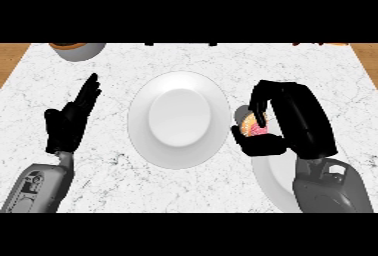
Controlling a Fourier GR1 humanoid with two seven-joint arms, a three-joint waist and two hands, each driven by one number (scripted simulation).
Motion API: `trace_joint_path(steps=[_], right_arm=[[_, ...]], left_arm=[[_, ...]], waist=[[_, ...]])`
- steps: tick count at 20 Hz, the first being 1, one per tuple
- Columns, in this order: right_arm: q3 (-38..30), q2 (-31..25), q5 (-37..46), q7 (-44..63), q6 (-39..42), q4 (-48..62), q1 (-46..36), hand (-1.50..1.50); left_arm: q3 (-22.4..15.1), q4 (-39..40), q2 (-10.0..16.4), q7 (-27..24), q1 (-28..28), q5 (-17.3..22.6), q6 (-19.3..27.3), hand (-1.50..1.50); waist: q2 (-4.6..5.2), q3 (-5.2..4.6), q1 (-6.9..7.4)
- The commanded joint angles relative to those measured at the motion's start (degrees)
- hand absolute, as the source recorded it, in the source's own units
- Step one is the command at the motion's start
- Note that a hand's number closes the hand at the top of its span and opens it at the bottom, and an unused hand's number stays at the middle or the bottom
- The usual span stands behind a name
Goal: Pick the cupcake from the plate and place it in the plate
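Observation:
A large white plate (179, 120) lies in the middle of the marble counter, with nothing on it. To its right my right hand (291, 120) curls round the cupcake (252, 125), whose pink and yellow top shows between the thumb and fingers. The cupcake hangs just off the big plate's right rim. Below that hand a second white plate (272, 175) shows in part, mostly covered by my right forearm. My left hand (70, 117) rests open at the left of the big plate, fingers pointing up.
A grey bowl (77, 49) with something brown inside stands at the counter's back left edge. Wooden surface shows beyond the marble top at both far corners. Small dark and red items sit along the back edge.

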Motion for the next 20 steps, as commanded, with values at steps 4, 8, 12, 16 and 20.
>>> trace_joint_path(steps=[4,8,12,16,20], right_arm=[[2.37,6.57,-1.13,1.36,-3.05,15.39,-11.37,1.50],[6.72,6.68,-4.07,2.75,-10.48,27.70,-17.61,1.50],[13.10,6.72,0.95,6.50,-13.64,36.17,-21.39,1.50],[19.97,6.74,-1.82,9.78,-19.04,46.63,-24.25,1.50],[19.19,6.74,-14.51,8.07,-24.26,55.32,-25.83,-1.50]], left_arm=[[0.62,5.51,-2.57,-2.92,-2.63,-1.97,-0.19,0.00],[1.12,0.24,-1.08,0.45,-1.02,-1.45,-1.48,0.00],[-0.50,-2.94,-1.51,3.00,0.29,-3.15,-0.66,0.00],[0.90,-4.02,-1.40,3.63,-0.43,-1.59,-1.80,0.00],[-1.07,-0.74,-4.20,0.60,-1.11,-3.32,-1.26,0.00]], waist=[[0.21,0.00,-0.06],[0.22,0.01,0.76],[0.13,0.01,1.14],[0.24,0.02,1.79],[0.73,0.03,2.39]])
